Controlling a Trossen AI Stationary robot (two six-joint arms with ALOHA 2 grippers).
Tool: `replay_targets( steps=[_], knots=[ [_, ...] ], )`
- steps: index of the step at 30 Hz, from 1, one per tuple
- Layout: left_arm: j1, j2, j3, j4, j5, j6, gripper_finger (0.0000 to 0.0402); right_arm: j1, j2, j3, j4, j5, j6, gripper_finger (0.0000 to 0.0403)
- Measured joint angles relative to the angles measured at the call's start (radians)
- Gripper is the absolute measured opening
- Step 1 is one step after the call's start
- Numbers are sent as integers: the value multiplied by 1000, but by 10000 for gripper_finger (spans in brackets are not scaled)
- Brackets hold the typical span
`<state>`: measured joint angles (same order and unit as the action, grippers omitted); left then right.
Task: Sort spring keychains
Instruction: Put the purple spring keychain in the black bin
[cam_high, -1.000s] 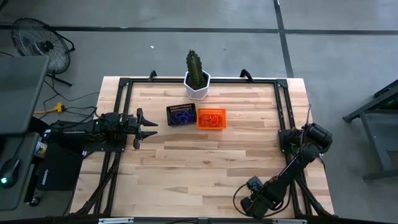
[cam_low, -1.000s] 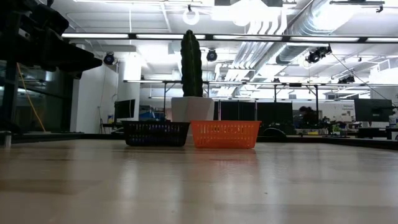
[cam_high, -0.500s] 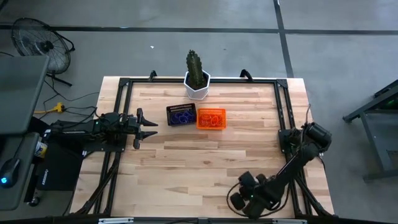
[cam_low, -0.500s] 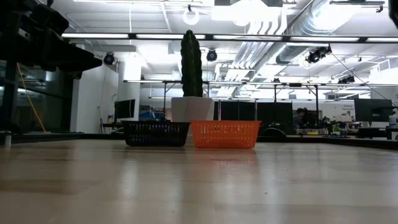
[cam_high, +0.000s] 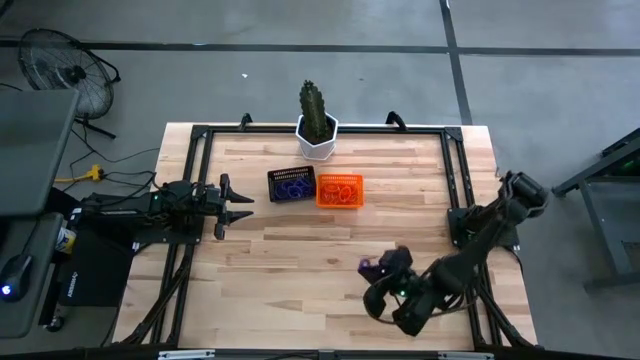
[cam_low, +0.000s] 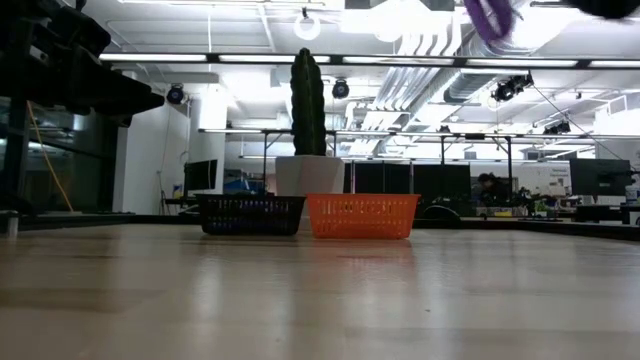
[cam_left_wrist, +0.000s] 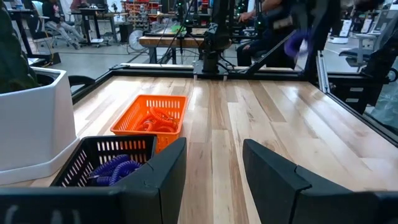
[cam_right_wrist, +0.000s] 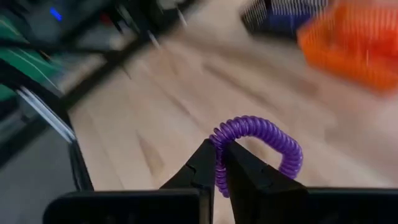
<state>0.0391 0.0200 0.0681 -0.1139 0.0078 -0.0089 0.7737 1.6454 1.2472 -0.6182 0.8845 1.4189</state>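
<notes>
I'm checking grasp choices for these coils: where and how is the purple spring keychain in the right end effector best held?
By pinching one short stretch of the coil across its thickness, coming from outside the loop. The right end effector holds the purple spring keychain that way now: fingers shut on one side, the rest of the arch hanging free beyond the tips. The open loop offers no solid middle, so a side pinch probably holds best.

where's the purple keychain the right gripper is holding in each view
High view: purple keychain sits at the right gripper, near the table's front, right of centre.
Low view: a purple blur at the top edge.
Left wrist view: small purple loop, held above the far end of the table.
Right wrist view: centre, pinched between the fingers.
Shared landmark: the orange basket.
</notes>
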Motion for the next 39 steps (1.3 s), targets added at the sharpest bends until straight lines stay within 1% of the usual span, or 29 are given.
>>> replay_targets(
  steps=[4,7,10,13,19,23,26,29,31,36,39],
  knots=[
    [0,0,0,0,0,0,156,-12,-73,1,107,106,-200,19],
    [0,0,0,0,0,0,156,-20,-122,1,171,148,-358,20],
    [0,0,0,0,0,0,156,-39,-159,2,213,146,-485,22],
    [0,0,0,0,0,0,156,-72,-180,2,251,100,-588,21],
    [0,0,0,0,0,0,156,-190,-188,2,385,-80,-783,21],
    [0,0,0,0,0,0,156,-290,-186,2,470,-258,-885,22],
    [0,0,0,0,0,0,156,-375,-185,2,502,-405,-925,21],
    [0,0,0,0,0,0,156,-463,-184,2,513,-531,-930,21],
    [0,0,0,0,0,0,156,-518,-171,3,523,-596,-930,22],
    [0,0,0,0,0,0,156,-626,-93,4,595,-728,-903,24],
    [0,0,0,0,0,0,156,-681,-15,51,600,-768,-854,21]
  ],
)
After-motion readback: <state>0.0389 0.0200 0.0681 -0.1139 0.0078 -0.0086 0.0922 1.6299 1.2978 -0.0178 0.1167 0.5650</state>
